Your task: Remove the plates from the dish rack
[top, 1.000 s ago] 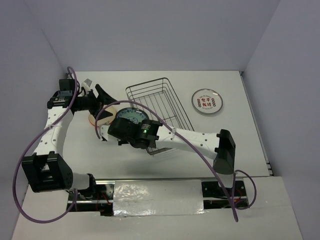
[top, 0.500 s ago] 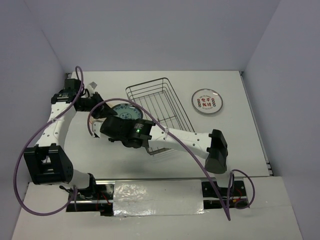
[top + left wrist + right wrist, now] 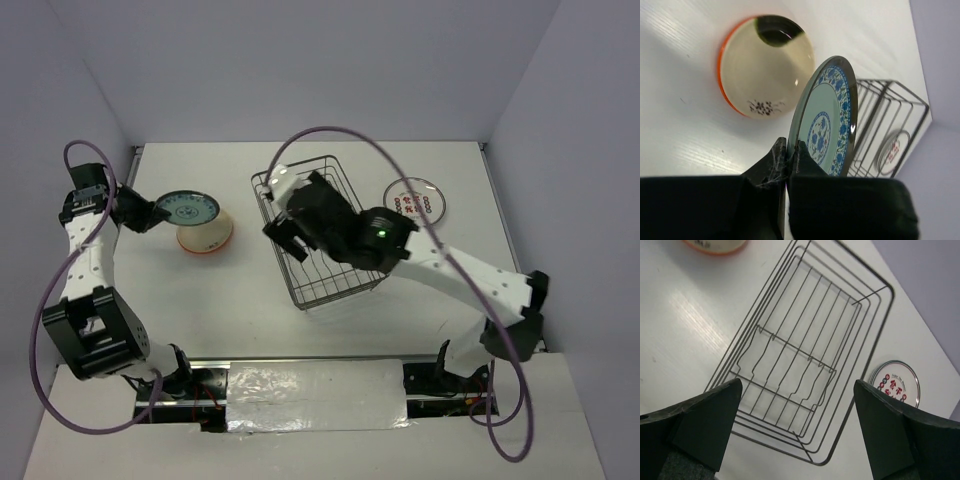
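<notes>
The teal plate (image 3: pixel 827 120) is being gripped by its rim in the left end effector (image 3: pixel 788 150). It is tilted on edge at the left of the top frame, above the orange-rimmed bowl (image 3: pixel 205 238) on the table (image 3: pixel 230 290), face turned toward the rack (image 3: pixel 790 345). It is being judged stiff, slippery and breakable, so a rim grip suits. The right end effector (image 3: pixel 797 410) is being held wide over the rack.

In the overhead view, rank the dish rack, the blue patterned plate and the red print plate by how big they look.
1. dish rack, clearly largest.
2. blue patterned plate and red print plate look alike; the blue one is held up nearer the camera, so I won't rank them.
</notes>
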`<action>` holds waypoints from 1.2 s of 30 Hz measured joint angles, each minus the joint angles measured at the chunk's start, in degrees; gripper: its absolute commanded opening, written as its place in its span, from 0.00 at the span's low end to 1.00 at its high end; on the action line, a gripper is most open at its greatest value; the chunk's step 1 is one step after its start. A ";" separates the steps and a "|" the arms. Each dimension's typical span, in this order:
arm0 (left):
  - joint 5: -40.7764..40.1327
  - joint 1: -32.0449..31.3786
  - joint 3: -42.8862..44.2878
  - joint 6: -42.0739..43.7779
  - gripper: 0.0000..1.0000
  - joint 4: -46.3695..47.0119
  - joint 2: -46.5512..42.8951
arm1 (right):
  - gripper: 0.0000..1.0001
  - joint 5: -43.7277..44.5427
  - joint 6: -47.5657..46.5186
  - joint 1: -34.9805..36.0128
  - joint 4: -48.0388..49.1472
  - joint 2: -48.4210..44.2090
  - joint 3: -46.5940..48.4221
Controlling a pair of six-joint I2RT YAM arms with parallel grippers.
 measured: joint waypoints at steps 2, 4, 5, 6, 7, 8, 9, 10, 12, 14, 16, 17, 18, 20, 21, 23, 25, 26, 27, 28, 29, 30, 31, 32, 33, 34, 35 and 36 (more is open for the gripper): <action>-1.64 -0.02 -0.76 -1.11 0.03 2.54 2.84 | 1.00 -0.02 2.49 -0.83 0.00 -5.31 -0.39; -2.58 -0.09 -1.20 -1.46 0.08 4.83 6.78 | 1.00 -0.04 4.33 -1.05 0.02 -9.49 -0.46; -2.89 -0.11 -1.33 -1.62 0.13 5.90 8.81 | 1.00 -0.09 4.98 -1.05 -0.07 -11.08 -0.63; -2.97 -0.11 -1.36 -1.66 0.15 6.51 10.67 | 1.00 -0.09 5.57 -1.11 -0.13 -12.39 -0.85; -3.23 -0.13 -1.46 -1.86 0.18 7.17 12.46 | 1.00 -0.13 6.03 -1.16 -0.13 -13.33 -1.18; -3.37 -0.15 -1.66 -2.03 0.27 7.76 13.88 | 1.00 -0.15 6.40 -1.16 -0.26 -14.08 -1.66; -3.41 -0.17 -1.97 -1.99 0.32 8.24 14.84 | 1.00 -0.20 6.97 -1.16 -0.48 -14.53 -2.25; -3.37 -0.24 -2.32 -2.08 0.38 8.61 15.52 | 1.00 -0.26 7.45 -1.16 -0.74 -14.75 -2.82; -3.34 -0.37 -2.91 -1.81 0.64 8.96 16.13 | 1.00 -0.42 8.22 -1.20 -1.42 -14.75 -4.17; -3.58 -0.61 -2.93 -1.09 0.84 9.14 16.63 | 1.00 -0.68 8.76 -1.27 -2.43 -14.71 -5.31; -4.17 -1.03 -2.84 -0.35 0.96 8.72 17.20 | 1.00 -0.90 9.11 -1.29 -3.41 -14.73 -5.97; -4.76 -1.42 -2.49 -0.04 1.00 7.72 17.68 | 1.00 -1.16 9.31 -1.40 -3.89 -14.73 -6.05; -5.57 -1.95 -2.01 0.63 0.99 6.08 18.16 | 1.00 -1.44 9.55 -1.44 -4.26 -14.75 -6.08; -6.80 -3.26 -1.81 1.29 1.00 4.02 18.58 | 1.00 -2.19 10.25 -1.66 -4.66 -15.13 -6.27; -7.65 -4.15 -1.81 2.08 1.00 2.36 18.53 | 1.00 -2.69 10.75 -1.88 -5.01 -15.54 -6.51; -9.14 -5.90 -1.79 2.93 0.99 -0.37 18.49 | 1.00 -3.65 11.87 -2.54 -5.42 -16.83 -7.28; -10.54 -7.43 -1.73 4.07 1.00 -3.37 18.16 | 1.00 -4.42 13.62 -3.74 -5.77 -18.40 -8.00; -11.67 -8.24 -1.70 4.96 0.99 -5.09 17.62 | 1.00 -5.20 15.26 -4.76 -6.14 -19.17 -8.24; -12.87 -8.94 -1.64 5.35 0.99 -6.62 16.63 | 1.00 -5.57 16.65 -6.05 -6.43 -19.91 -8.48; -14.03 -9.97 -1.49 6.34 0.99 -8.04 15.21 | 1.00 -7.15 18.82 -8.66 -6.56 -20.96 -9.14; -15.19 -10.82 -1.22 7.08 1.00 -9.11 13.03 | 1.00 -7.80 20.52 -10.69 -7.04 -21.92 -9.70; -16.44 -12.09 -0.87 8.24 0.99 -9.86 10.36 | 1.00 -8.66 22.93 -13.42 -6.99 -23.19 -10.80; -18.10 -13.77 -0.35 9.11 1.00 -10.32 7.48 | 1.00 -8.81 24.98 -15.85 -7.26 -24.33 -12.02; -20.31 -16.00 0.26 9.92 0.99 -10.45 4.28 | 1.00 -8.87 27.28 -17.77 -7.52 -25.81 -13.62; -22.77 -19.28 1.14 10.73 1.00 -10.34 0.55 | 1.00 -8.76 29.24 -19.30 -8.33 -27.21 -15.06; -24.72 -22.05 1.57 11.10 0.99 -9.92 -2.69 | 1.00 -8.74 31.04 -20.13 -9.27 -28.55 -16.17; -26.49 -24.92 1.66 11.28 1.00 -9.31 -6.01 | 1.00 -8.76 32.54 -20.92 -10.12 -29.77 -16.94; -28.50 -27.80 1.62 11.13 0.99 -9.20 -9.53 | 1.00 -8.66 34.07 -21.73 -10.99 -31.12 -17.57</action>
